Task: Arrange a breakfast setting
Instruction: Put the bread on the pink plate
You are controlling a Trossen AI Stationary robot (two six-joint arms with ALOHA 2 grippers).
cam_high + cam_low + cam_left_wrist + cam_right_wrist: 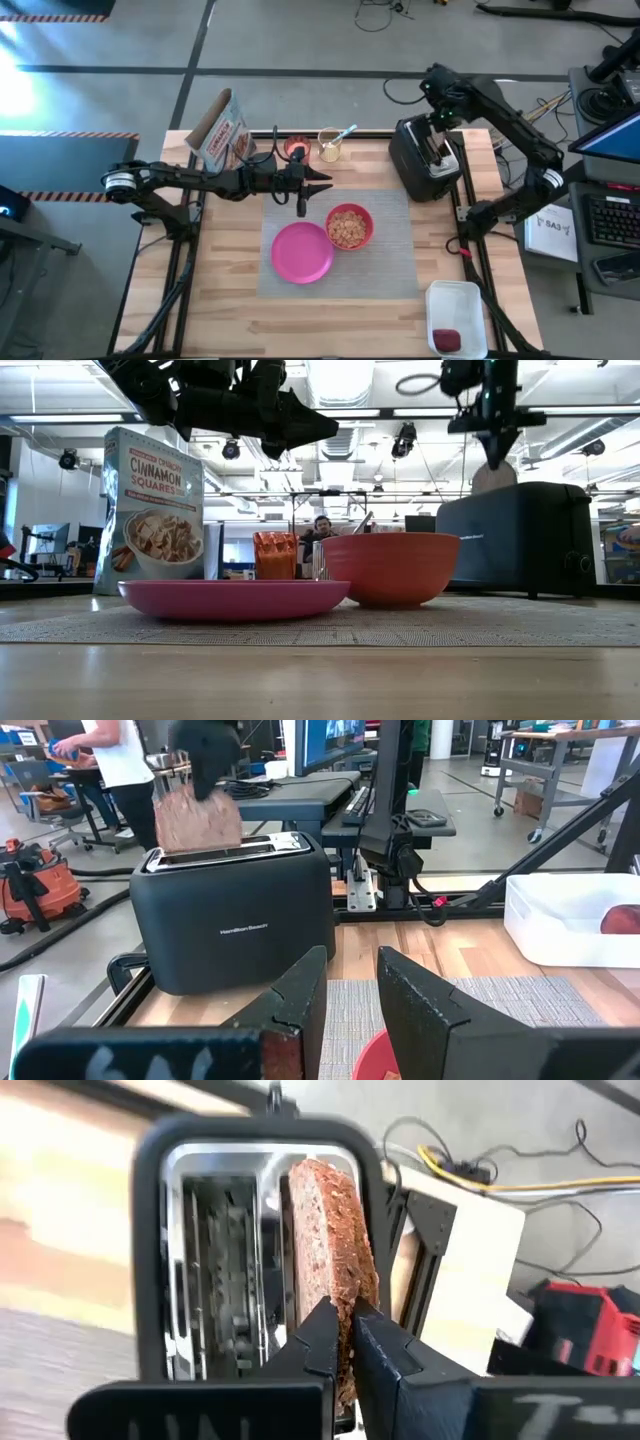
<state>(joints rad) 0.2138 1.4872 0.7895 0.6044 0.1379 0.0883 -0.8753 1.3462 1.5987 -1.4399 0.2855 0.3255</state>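
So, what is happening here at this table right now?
The right gripper is shut on a toast slice and holds it above the black toaster at the table's far right. The left gripper hangs nearly shut over the grey mat, near the pink plate and the orange-red bowl of cereal. The plate has no toast on it yet.

Both arms are matte black, built from jointed tubular segments. The left arm (190,180) carries a silver-white ring near its base. The right pincer (345,1342) has two wedge-shaped black fingers, with white handwritten marks on the bar below.
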